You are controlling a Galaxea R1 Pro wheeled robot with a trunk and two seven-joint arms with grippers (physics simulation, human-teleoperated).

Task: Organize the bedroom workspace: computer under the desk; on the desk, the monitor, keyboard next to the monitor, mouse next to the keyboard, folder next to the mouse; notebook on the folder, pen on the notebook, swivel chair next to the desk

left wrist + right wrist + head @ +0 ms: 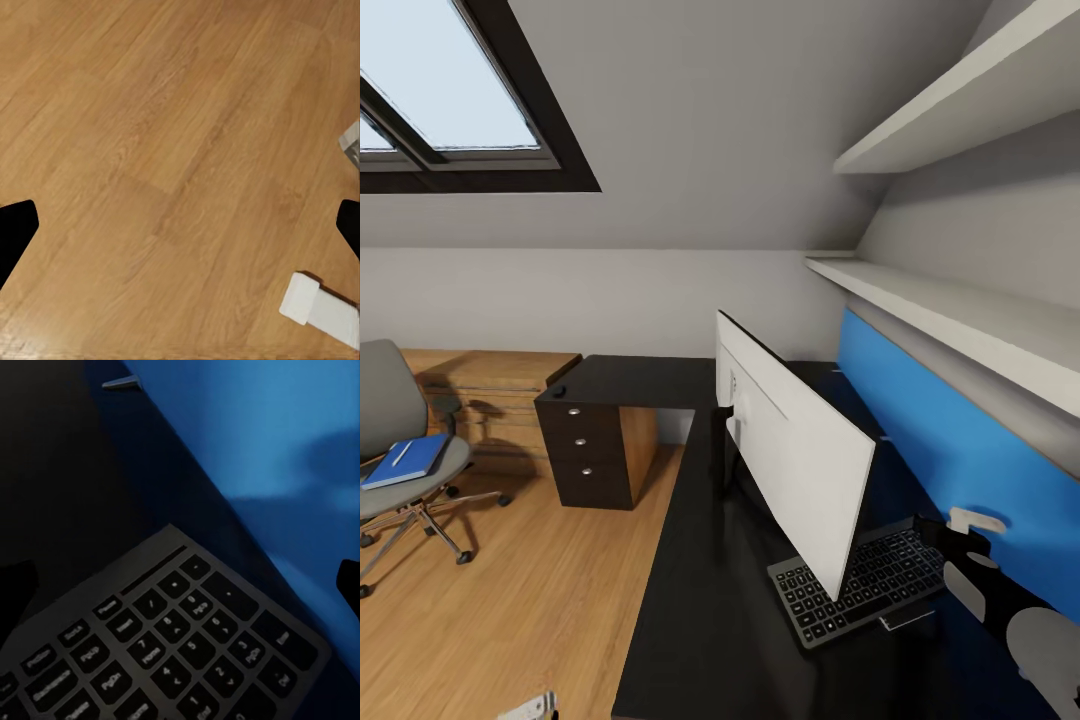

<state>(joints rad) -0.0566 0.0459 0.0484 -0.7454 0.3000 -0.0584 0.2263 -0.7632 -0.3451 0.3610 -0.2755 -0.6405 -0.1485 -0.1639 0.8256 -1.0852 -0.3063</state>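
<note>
From my head camera, the glossy black desk (pixel 690 600) runs along a blue wall panel (pixel 960 450). The monitor (pixel 795 450) stands on it with its white back toward me, and the keyboard (pixel 860 585) lies on the desk, partly hidden behind the monitor's lower edge. My right gripper (pixel 960 540) hovers just beside the keyboard's far end; I cannot tell from here how its fingers stand. At the left, the swivel chair (pixel 400 440) sits well apart from the desk, carrying the blue folder (pixel 405 460) with the white pen (pixel 400 455) on top.

My right wrist camera adds the keyboard's (pixel 172 652) number-pad corner close up, with my dark fingertips (pixel 15 592) spread wide at either edge, gripping nothing.

My left wrist camera looks down on light wood floor (pixel 165 150), fingertips (pixel 15 232) likewise wide apart, released.
</note>
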